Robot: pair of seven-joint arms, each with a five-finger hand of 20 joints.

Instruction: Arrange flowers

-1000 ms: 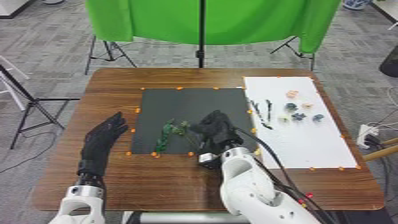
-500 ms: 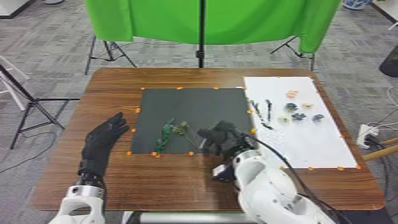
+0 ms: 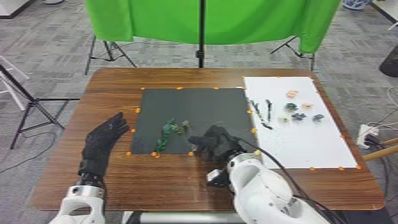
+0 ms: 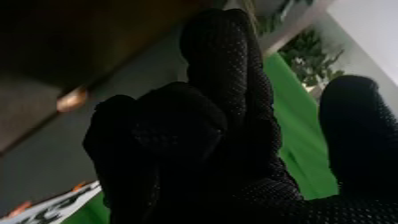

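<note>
Greens (image 3: 165, 135) lie on the dark mat (image 3: 200, 102), so the arrangement looks only begun. Flowers (image 3: 291, 106) and dark twigs (image 3: 269, 106) sit on the white sheet (image 3: 311, 147); adding them seems to be what remains. By the mat's near right corner is the right hand (image 3: 216, 142), its fingers curled nearly shut, thumb apart, gripping nothing visible. The left hand (image 3: 106, 134) is over the worktop (image 3: 178, 185) left of the mat, fingers straight and empty.

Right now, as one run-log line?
right hand: over near edge of dark mat; left hand: open, left of mat; greenery: on mat; flower heads: on white sheet
</note>
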